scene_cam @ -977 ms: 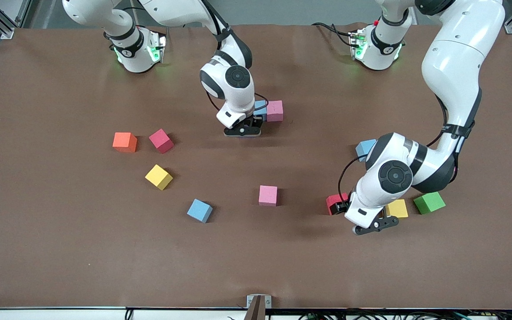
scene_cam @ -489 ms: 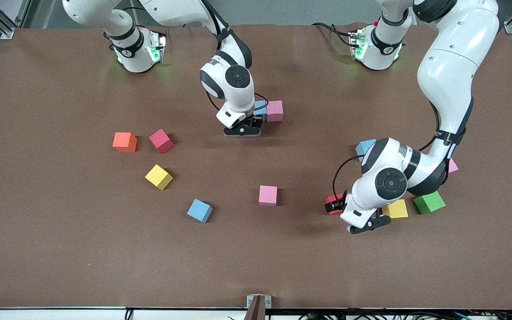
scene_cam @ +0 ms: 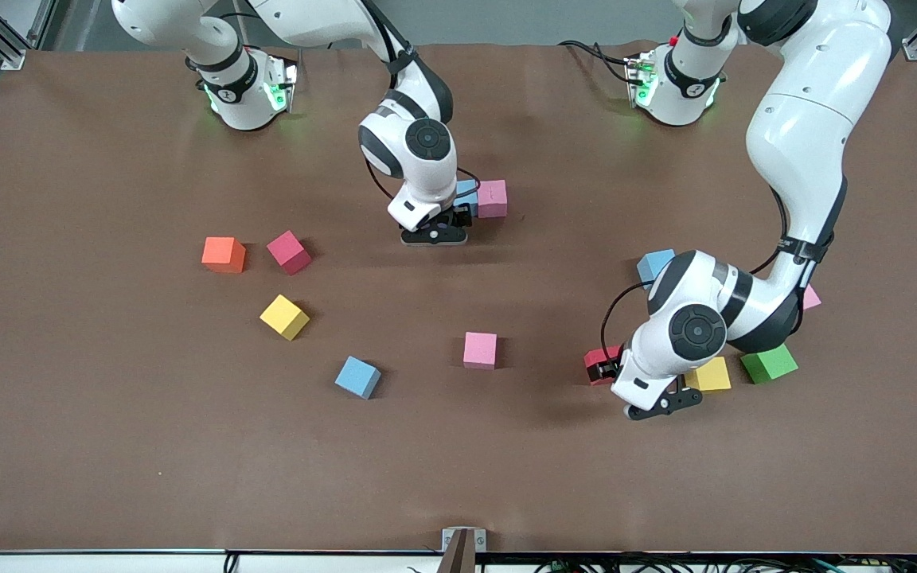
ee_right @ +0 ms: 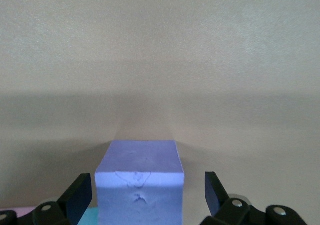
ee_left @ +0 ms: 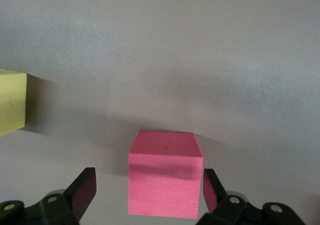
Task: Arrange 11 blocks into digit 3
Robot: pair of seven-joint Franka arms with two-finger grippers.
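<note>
My right gripper (scene_cam: 458, 215) (ee_right: 146, 185) is open, low over the table's middle. A purple block (ee_right: 139, 180) rests between its fingers with a gap on each side; the hand hides it in the front view. It stands against a light blue block (scene_cam: 466, 189), which has a pink block (scene_cam: 492, 198) beside it. My left gripper (scene_cam: 608, 368) (ee_left: 149, 185) is open above a red block (scene_cam: 598, 362) (ee_left: 165, 172) near the left arm's end. A yellow block (scene_cam: 709, 374) (ee_left: 11, 102) lies beside it.
Loose blocks: red (scene_cam: 289, 251), yellow (scene_cam: 284, 317), light blue (scene_cam: 358, 376), pink (scene_cam: 480, 350), light blue (scene_cam: 655, 264), green (scene_cam: 769, 363). A pink block (scene_cam: 809, 297) peeks from under the left arm. An orange cube (scene_cam: 224, 255) sits toward the right arm's end.
My right gripper has opened and let go of the purple block. My left hand has shifted slightly over the red block.
</note>
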